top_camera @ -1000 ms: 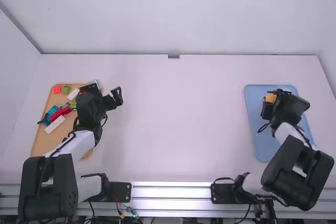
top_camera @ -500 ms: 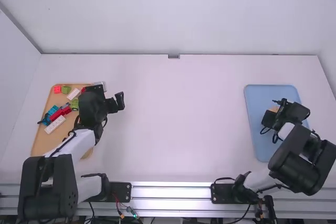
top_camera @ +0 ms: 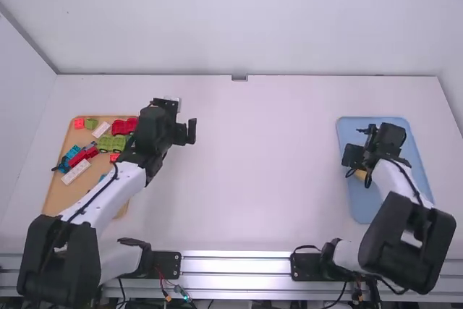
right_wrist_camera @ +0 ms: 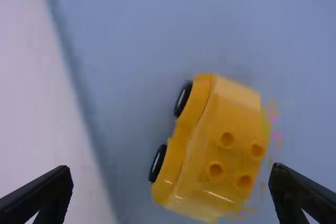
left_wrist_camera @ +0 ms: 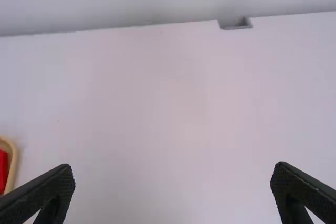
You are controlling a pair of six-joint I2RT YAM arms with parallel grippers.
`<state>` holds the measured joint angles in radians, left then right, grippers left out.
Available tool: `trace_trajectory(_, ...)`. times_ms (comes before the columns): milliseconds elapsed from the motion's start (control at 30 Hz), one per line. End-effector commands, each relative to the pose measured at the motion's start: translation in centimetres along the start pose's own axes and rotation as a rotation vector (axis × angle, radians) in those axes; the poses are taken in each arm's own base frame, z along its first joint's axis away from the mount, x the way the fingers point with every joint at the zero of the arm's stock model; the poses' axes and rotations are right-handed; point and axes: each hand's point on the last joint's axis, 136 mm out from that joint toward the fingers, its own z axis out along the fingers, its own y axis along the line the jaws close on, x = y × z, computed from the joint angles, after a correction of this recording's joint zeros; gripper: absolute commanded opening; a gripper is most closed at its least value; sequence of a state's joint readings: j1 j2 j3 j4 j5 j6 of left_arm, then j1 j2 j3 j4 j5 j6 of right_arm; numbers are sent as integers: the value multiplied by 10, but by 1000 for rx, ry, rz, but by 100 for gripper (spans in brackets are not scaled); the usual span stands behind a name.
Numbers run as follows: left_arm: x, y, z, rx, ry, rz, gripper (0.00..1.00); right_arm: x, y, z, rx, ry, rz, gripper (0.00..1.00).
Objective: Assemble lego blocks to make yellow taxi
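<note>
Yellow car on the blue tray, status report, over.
Right gripper open, above the yellow car. Car unheld on blue tray. Left gripper open over the white table, well apart, not in the way.

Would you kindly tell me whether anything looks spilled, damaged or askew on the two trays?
Nothing looks spilled or damaged. The yellow car sits studs up on the blue tray, only slanted to its edge. The loose blocks lie at mixed angles on the tan tray, which seems ordinary for spare parts.
</note>
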<state>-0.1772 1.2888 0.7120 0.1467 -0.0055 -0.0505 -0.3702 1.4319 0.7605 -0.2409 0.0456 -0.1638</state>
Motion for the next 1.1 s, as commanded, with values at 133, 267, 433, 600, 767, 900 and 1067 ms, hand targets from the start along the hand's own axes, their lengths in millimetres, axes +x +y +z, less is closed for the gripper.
trace_trajectory(133, -56, -29, -37, 114, -144, 37, 99, -48, 35, -70, -45, -183, -93, 99)
trace_trajectory(267, -74, -44, -62, 204, -216, 48, 99, -62, 63, -112, -97, -300, -162, 99)
trace_trajectory(433, -76, -32, -78, 171, -248, 59, 97, -66, 91, -146, -174, -412, -201, 96)
trace_trajectory(600, -50, 1, -80, 53, -192, 35, 91, -60, 111, -155, -251, -470, -178, 90)
trace_trajectory(767, -25, 40, -88, -95, -169, -8, 83, -57, 109, -161, -272, -538, -95, 82)
trace_trajectory(900, -6, 56, -96, -150, -170, -28, 76, -53, 107, -166, -276, -612, -87, 75)
trace_trajectory(1067, 17, 54, -102, -150, -170, -28, 67, -48, 105, -173, -281, -703, -76, 66)
